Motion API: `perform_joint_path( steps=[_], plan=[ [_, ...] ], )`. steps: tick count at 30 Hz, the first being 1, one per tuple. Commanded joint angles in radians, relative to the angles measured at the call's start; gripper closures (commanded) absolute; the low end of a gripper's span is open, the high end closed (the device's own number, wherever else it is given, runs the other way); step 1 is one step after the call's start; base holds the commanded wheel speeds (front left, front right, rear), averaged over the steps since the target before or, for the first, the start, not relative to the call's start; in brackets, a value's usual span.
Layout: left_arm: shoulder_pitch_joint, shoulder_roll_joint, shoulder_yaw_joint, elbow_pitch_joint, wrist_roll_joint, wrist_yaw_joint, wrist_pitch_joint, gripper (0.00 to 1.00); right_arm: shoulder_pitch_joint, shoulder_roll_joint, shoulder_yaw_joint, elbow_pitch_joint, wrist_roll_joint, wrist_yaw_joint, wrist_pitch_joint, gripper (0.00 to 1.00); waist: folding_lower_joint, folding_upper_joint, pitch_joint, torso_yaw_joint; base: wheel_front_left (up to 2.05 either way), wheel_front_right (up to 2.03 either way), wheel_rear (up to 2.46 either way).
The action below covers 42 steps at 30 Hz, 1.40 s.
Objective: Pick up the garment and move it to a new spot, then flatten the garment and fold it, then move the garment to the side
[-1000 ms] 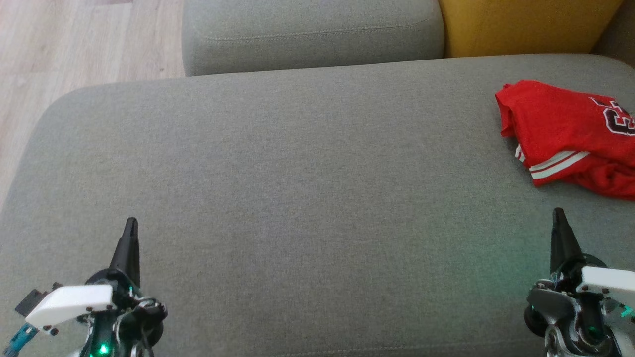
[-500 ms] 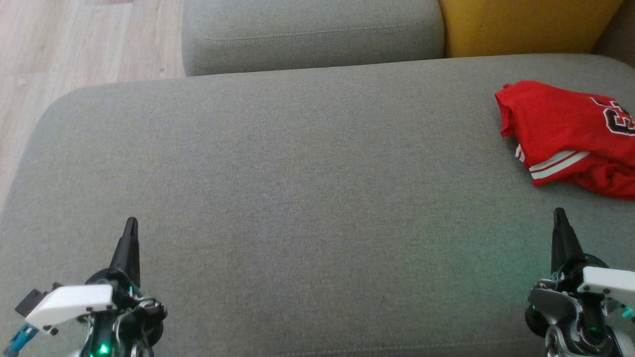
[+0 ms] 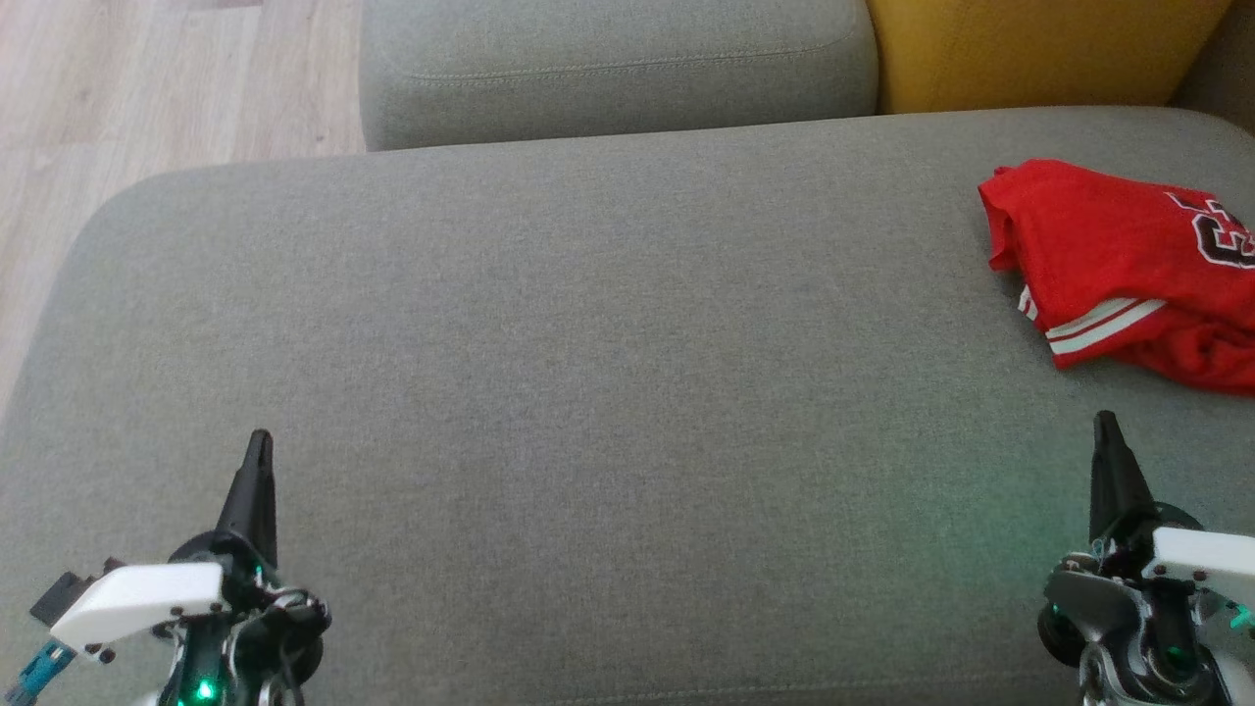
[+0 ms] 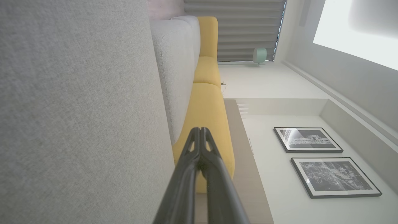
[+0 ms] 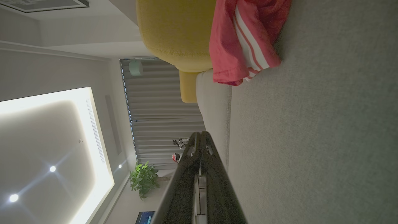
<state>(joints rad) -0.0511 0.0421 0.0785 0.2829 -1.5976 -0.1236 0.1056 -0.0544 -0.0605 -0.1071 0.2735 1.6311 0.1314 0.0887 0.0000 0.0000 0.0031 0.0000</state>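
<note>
I am holding my left gripper (image 3: 260,438) low over the near left part of the big gray seat cushion (image 3: 588,324). Its two long dark fingers are pressing together into one thin point, and nothing is sitting between them. My right gripper (image 3: 1105,420) is doing the same on the near right, with its fingers shut tight and holding nothing. Both are pointing away from me.

The garment (image 3: 1108,255) is lying on the far right part of the cushion, near my right gripper but not touching it. It is a red shirt made of soft cloth, and it is bunching up in a lumpy, wrinkly heap (part of it is running off the right edge of my head view). White stripes are showing along one edge. A dark shape with a white outline is showing on top, but I cannot read it.

The seat cushion is looking fuzzy and woven, with round corners. Behind it a smaller gray cushion (image 3: 618,69) with a stitched seam is sitting, and a smooth yellow cushion (image 3: 1029,49) is sitting beside that one. Pale wood floor (image 3: 147,98) is showing at the far left.
</note>
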Motion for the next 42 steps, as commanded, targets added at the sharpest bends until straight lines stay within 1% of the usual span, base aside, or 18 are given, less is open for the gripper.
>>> perform_joint_path(
  steps=[1, 42],
  plan=[
    [-0.057, 0.008, 0.036, -0.038, -0.010, -0.007, 0.008, 1.00, -0.051, -0.007, 0.017, -0.030, -0.003, -0.001, 0.006, 1.00, 0.0000, 0.0000, 0.000, 0.000, 0.00, 0.00, 0.00],
    [-0.057, 0.008, 0.036, -0.038, -0.011, -0.007, 0.008, 1.00, -0.052, 0.000, 0.007, -0.029, -0.011, -0.001, 0.014, 1.00, 0.0000, 0.0000, 0.000, 0.000, 0.00, 0.00, 0.00]
  ],
)
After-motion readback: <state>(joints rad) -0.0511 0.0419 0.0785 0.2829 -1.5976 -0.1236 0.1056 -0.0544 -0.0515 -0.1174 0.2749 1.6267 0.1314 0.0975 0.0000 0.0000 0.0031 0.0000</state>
